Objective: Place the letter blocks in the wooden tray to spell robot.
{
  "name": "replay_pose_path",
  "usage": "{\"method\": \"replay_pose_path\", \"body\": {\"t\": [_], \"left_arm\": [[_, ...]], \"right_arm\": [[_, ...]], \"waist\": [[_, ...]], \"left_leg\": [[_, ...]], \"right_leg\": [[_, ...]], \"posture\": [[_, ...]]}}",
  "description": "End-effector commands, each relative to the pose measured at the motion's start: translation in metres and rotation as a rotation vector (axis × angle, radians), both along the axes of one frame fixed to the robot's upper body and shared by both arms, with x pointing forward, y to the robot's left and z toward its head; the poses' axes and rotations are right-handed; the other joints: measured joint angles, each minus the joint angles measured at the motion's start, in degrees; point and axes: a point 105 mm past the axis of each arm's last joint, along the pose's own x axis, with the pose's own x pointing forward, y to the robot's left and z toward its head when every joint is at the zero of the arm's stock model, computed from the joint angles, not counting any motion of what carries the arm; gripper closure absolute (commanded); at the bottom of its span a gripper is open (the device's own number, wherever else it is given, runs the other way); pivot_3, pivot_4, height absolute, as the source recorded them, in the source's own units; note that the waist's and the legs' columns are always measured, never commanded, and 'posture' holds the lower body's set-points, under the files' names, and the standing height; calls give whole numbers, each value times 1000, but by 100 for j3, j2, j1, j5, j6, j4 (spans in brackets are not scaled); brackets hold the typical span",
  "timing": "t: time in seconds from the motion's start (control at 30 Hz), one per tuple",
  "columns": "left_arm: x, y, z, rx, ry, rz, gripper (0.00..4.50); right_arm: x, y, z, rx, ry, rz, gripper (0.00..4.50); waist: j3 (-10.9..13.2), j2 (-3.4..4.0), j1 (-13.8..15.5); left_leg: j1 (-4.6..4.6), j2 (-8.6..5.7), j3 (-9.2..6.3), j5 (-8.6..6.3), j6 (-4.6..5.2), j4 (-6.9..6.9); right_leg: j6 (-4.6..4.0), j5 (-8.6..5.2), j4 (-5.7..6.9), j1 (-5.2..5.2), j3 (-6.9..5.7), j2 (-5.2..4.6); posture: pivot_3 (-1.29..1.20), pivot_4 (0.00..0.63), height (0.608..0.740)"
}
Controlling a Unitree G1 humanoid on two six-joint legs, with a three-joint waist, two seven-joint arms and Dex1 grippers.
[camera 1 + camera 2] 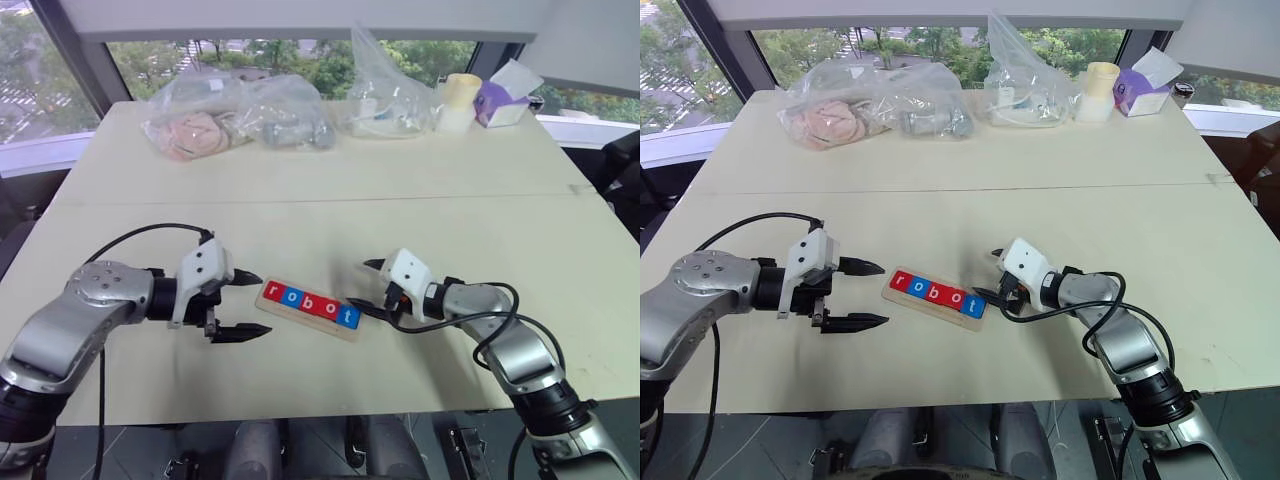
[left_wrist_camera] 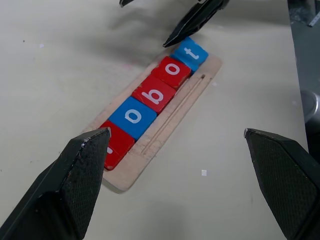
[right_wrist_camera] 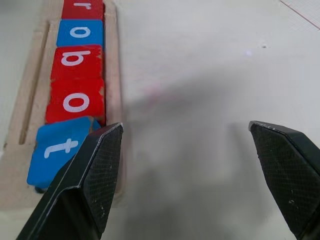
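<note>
The letter blocks point(image 1: 309, 302) in the wooden tray point(image 1: 345, 332) read "r o b o t" in white.

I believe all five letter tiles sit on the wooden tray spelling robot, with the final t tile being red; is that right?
Not quite: the t tile is blue, not red, as the right wrist view shows. The rest holds: all five tiles sit on the wooden tray spelling robot.
</note>
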Motion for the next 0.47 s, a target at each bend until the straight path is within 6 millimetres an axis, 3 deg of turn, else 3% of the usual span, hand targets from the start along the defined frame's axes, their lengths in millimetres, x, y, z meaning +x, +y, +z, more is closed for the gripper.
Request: {"method": "replay_pose_path", "body": {"t": [0.03,0.13,0.2,0.47], "left_arm": [[7,3,5,-27,-25,44,0],[13,15,4,-31,-23,109,0],[12,25,2,-14,-11,142,0],[6,52,-2,-11,4,231,0]], "right_arm": [[4,-7,15,-4,-85,-35,400],[7,-28,25,-11,-106,-105,400],[-4,-37,32,25,-61,-104,400],[-93,-41,30,71,293,26,400]], "waist": [[0,0,9],[0,0,7],[0,0,12],[0,0,16]], "left_leg": [[0,0,-1,0,0,0],[-1,0,0,0,0,1],[-1,-1,0,0,0,1],[1,2,-14,-1,-2,-12]], "right_leg": [[-1,0,0,0,0,0],[-1,0,0,0,0,-1],[-1,1,0,0,0,-1],[6,-6,-6,-1,-1,-3]], "posture": [[0,150,739],[0,150,739],[0,150,739],[0,150,739]]}}
